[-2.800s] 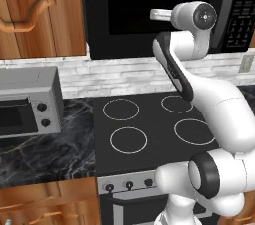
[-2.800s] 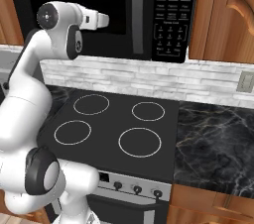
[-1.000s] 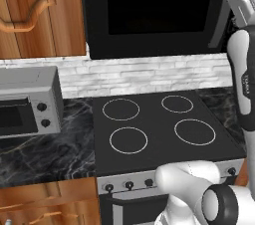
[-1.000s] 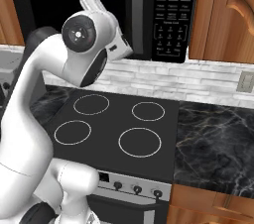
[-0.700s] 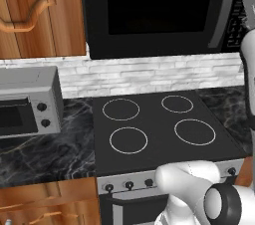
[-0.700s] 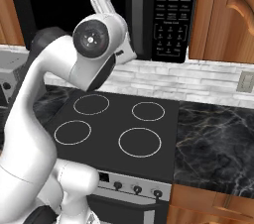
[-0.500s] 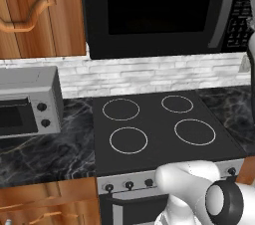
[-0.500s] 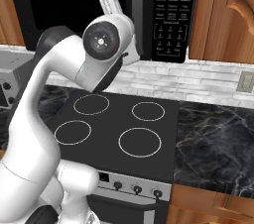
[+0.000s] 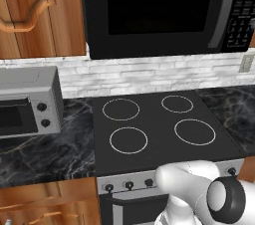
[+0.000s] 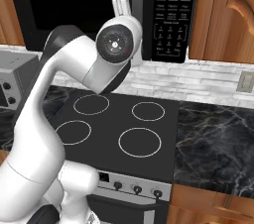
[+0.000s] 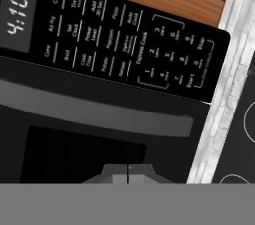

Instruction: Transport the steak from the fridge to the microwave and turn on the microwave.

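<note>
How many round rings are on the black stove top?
4. On the flat black stove top: a white ring at back left, one at back right, one at front left and one at front right. None looks hidden.

One microwave [image 9: 159, 12], door shut, with one curved grey handle [image 11: 94, 112], one keypad [image 10: 171, 12] and one display [image 11: 17, 12]. One black cooktop [image 9: 159, 134] with four burner rings. Three stove knobs [image 10: 136, 188] in the right base view. One silver toaster oven [image 9: 27, 102] with two knobs. One wall outlet [image 10: 244, 82]. One wooden cabinet door on each side of the microwave.
</note>
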Motion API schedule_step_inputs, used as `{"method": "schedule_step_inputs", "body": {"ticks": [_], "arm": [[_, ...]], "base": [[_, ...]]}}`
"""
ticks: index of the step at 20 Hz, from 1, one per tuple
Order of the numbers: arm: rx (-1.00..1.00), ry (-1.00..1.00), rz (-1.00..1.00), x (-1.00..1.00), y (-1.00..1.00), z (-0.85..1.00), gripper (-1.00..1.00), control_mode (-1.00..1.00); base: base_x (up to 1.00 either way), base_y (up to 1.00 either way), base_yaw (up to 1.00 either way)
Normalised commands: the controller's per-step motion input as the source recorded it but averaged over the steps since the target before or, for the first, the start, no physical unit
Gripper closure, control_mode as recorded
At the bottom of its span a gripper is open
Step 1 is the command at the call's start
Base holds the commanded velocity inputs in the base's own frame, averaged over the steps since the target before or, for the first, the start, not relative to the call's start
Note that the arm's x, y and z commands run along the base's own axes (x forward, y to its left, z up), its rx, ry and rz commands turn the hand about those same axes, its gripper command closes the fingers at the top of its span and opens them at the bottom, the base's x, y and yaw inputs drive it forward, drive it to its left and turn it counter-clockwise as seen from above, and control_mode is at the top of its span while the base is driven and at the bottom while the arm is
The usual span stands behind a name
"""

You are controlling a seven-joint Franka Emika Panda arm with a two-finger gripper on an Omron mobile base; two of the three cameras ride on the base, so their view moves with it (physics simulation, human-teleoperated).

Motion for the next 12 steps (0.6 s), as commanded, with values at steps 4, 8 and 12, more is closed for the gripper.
{"method": "schedule_step_inputs", "body": {"ticks": [4,8,12], "arm": [[0.05,0.00,0.00,0.00,0.00,-0.12,1.00,-1.00],[0.06,0.00,0.00,0.00,-0.04,-0.09,1.00,-1.00],[0.11,0.00,0.00,0.00,-0.14,-0.04,1.00,-1.00]], "base": [[0.00,0.00,0.00],[0.00,0.00,0.00],[0.00,0.00,0.00]]}}
